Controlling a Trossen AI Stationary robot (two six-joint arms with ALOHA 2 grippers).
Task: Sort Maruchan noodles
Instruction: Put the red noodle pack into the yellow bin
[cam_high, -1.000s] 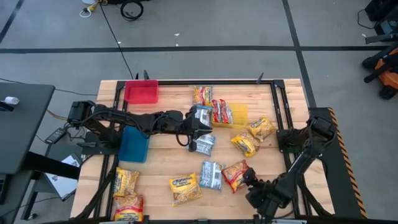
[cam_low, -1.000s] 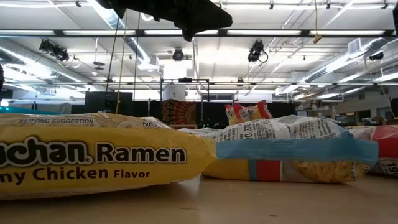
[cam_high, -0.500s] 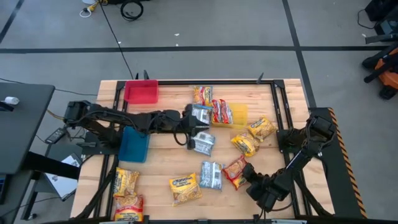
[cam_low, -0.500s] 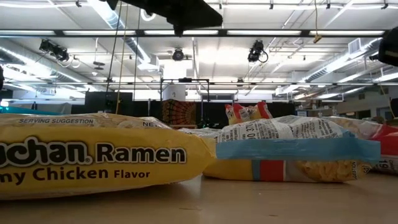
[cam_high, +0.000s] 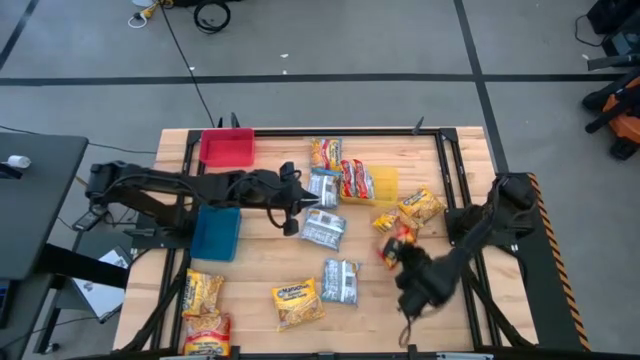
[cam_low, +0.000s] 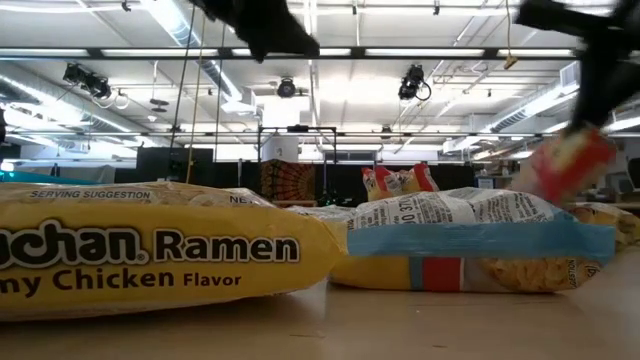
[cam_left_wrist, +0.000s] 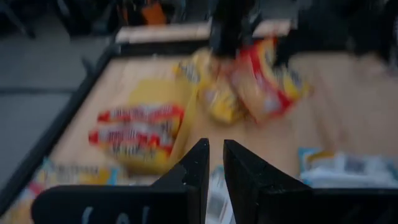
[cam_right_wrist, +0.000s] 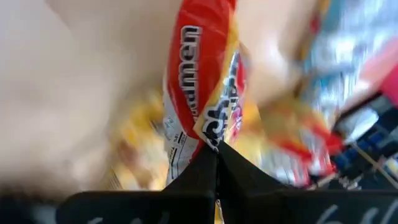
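Maruchan noodles packets lie scattered flat on the wooden table (cam_high: 260, 255). My right gripper (cam_high: 403, 258) is over the table's right half, shut on a red packet (cam_high: 396, 243) that shows blurred and raised in the low view (cam_low: 565, 165). My left gripper (cam_high: 291, 206) is near the table's middle, just left of two silver-blue packets (cam_high: 322, 187) (cam_high: 322, 230). Its fingers (cam_left_wrist: 200, 163) are shut to a thin slit, with nothing between them. My right gripper pinches the red packet by one edge (cam_right_wrist: 211, 134) between its two shut fingers (cam_right_wrist: 231, 163). The rest of the packet reaches out past the fingertips. In the low view the packet is tilted and lifted clear of the table.
A red bin (cam_high: 227, 147) stands at the far left, a blue bin (cam_high: 216, 232) at the left and a yellow bin (cam_high: 385, 186) at the far middle, with red packets inside it. Yellow packets (cam_high: 421, 206) (cam_high: 298, 303) (cam_high: 203, 293) and a silver-blue one (cam_high: 340, 282) lie around.
My right gripper has shut on the red packet near the table's near edge and lifted it clear, carrying it up and toward the far edge. My left gripper has drawn back toward the table's left, away from the silver-blue packets.
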